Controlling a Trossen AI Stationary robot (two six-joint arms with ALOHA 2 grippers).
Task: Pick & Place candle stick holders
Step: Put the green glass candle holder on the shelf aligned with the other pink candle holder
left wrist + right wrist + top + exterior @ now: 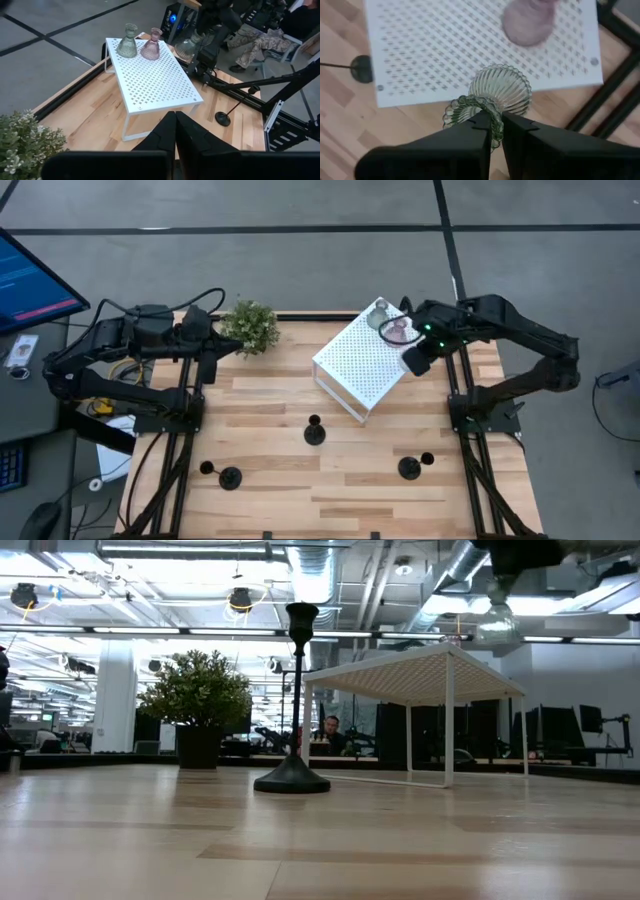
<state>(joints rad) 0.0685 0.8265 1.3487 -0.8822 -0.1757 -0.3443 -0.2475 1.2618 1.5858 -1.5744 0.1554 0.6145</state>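
Three black holders with round bases and thin stems stand on the wooden table (280, 395): one in the middle (314, 432), one near left (229, 477), one near right (408, 468). A greenish glass holder (127, 42) and a pink one (151, 45) stand on the far end of the white perforated box (150, 77). My right gripper (492, 127) is shut on a second greenish glass holder (497, 90) over the box's right edge. My left gripper (175, 132) is shut and empty, at the table's far left beside the plant. My right gripper pinches the scalloped top rim (462, 107) of the greenish glass holder between its two fingers, seemingly one finger inside the mouth and one outside. The fingers come from above, pointing down. The holder hangs upright below them (497, 625), just above the box's top.
A green potted plant (250, 325) stands at the table's far left, next to my left gripper (205, 340). The white box (362, 365) stands slantwise at the far right. A person sits in the room beyond the table (260, 40). Bare wood lies between the black holders.
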